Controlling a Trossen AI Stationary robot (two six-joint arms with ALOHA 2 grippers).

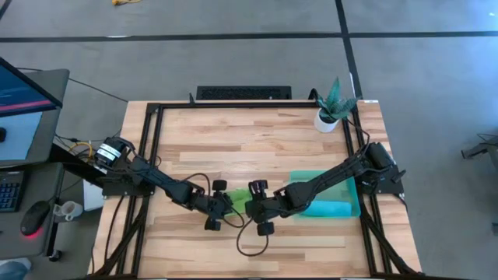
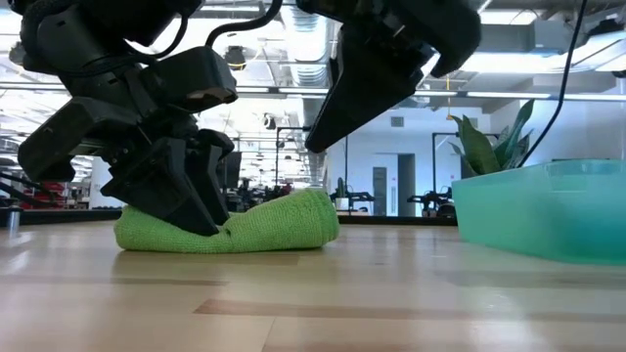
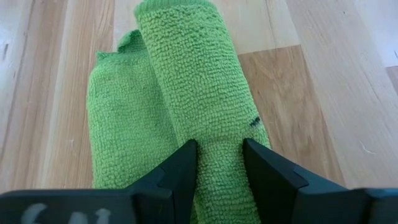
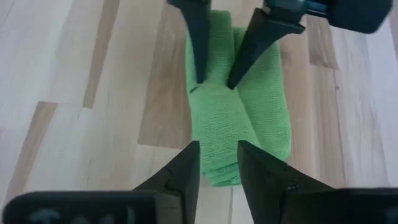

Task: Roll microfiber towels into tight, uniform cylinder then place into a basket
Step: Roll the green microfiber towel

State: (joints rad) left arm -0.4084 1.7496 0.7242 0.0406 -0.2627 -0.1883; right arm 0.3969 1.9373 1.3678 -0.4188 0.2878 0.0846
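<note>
The lime green towel (image 2: 264, 227) lies on the table as a loose, flattened roll between my two grippers; it also shows in the high view (image 1: 238, 204). My left gripper (image 3: 219, 146) is shut on it. My right gripper (image 4: 219, 146) is open and hangs above the towel's right end (image 2: 323, 137) without touching it. The teal basket (image 1: 311, 180) stands to the right. A bluer patch in its near part (image 1: 331, 208) may be the sky blue towel; I cannot tell. My left gripper pinches the thicker rolled part of the green towel (image 3: 217, 134) between its two fingers, one on each side of the roll. The fingers (image 2: 201, 205) slant down from the table's left. The towel rests on the table; a flatter layer (image 3: 118, 130) lies beside the roll.
A white pot with a green plant (image 1: 328, 115) stands at the far right corner. The basket's wall (image 2: 548, 210) rises close to the towel's right. A black frame (image 1: 148, 132) runs round the table's edges. Bare wood lies far and near of the grippers.
</note>
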